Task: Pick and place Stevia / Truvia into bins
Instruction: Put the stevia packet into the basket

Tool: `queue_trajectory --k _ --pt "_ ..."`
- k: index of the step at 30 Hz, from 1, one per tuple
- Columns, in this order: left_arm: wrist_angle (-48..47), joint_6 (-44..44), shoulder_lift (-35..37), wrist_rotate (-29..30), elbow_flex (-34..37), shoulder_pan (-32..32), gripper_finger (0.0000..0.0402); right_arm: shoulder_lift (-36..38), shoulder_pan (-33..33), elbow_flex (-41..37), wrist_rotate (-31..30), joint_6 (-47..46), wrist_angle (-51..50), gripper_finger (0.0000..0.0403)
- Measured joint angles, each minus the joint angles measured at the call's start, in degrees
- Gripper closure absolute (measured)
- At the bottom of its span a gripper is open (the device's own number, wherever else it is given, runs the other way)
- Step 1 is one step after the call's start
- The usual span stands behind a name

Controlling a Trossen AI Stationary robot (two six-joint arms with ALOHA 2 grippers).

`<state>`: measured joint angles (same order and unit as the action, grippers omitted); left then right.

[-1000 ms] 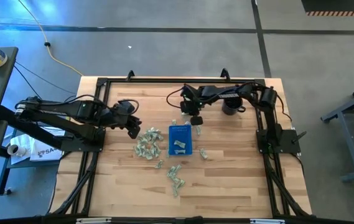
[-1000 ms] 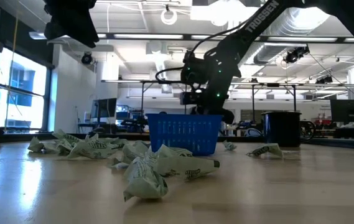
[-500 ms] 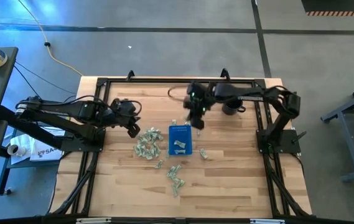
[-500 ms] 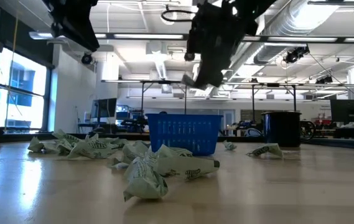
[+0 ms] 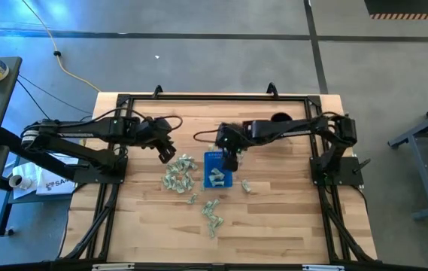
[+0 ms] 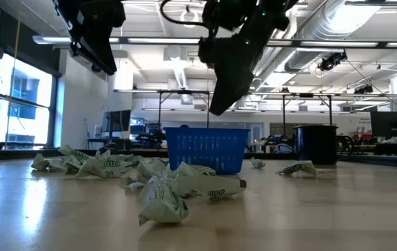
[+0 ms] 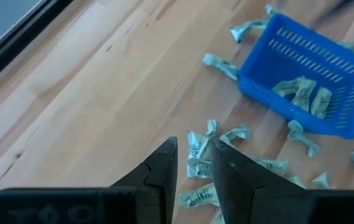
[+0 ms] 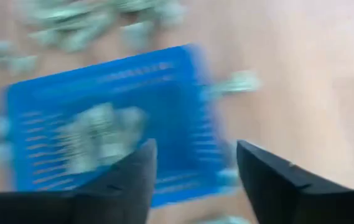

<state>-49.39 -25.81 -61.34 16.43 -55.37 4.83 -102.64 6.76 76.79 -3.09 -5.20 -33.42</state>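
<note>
The blue tray (image 5: 207,172) sits mid-table and holds a few pale green packets (image 8: 102,134). More packets lie loose on the wood in a heap to its left (image 5: 177,175), with a few on its near side (image 5: 212,214) and one to its right (image 5: 246,186). My right gripper (image 8: 195,149) hangs open above the tray's far end (image 5: 229,158), nothing between its fingers. My left gripper (image 7: 192,149) hovers over the heap's far left edge (image 5: 167,154). Its fingers stand a narrow gap apart, with nothing between them.
A black mug (image 5: 280,120) stands at the back right of the table, behind my right arm. Black frame rails run along the table's left, right and far edges. Bare wood lies on the near side of the packets.
My right gripper has risen from table height behind the tray's far side and come toward the near edge. It now hangs over the tray's far end. My left gripper has drifted a little toward the right, staying above the heap.
</note>
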Motion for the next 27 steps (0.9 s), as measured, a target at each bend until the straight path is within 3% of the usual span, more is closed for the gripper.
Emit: queue_trajectory --k 2,4,9,14,20,27 --pt "-0.1 -0.1 0.1 -0.7 0.0 0.1 0.0273 0.6 1.3 0.1 -3.4 0.9 -1.2 0.0152" --pt "-0.1 -0.1 0.1 -0.9 0.0 0.1 0.0273 0.4 4.0 0.1 -1.5 -1.1 -4.0 0.0143" --pt "-0.1 -0.1 0.1 -2.1 0.0 0.0 0.0273 -0.1 8.1 -4.9 2.6 -3.5 -7.2 0.0164" --pt "-0.3 -0.2 0.1 -2.9 0.0 0.0 0.0273 -0.1 5.2 -10.1 4.4 -10.5 -6.6 0.0177" --pt "-0.1 0.9 0.1 -1.8 0.0 0.0 0.0273 -0.1 -0.1 -12.8 -4.9 -23.0 -0.8 0.0167" --pt "-0.1 4.1 0.1 -0.8 0.0 0.0 0.0273 0.0 -1.4 -20.6 -9.2 -35.5 6.8 0.0173"
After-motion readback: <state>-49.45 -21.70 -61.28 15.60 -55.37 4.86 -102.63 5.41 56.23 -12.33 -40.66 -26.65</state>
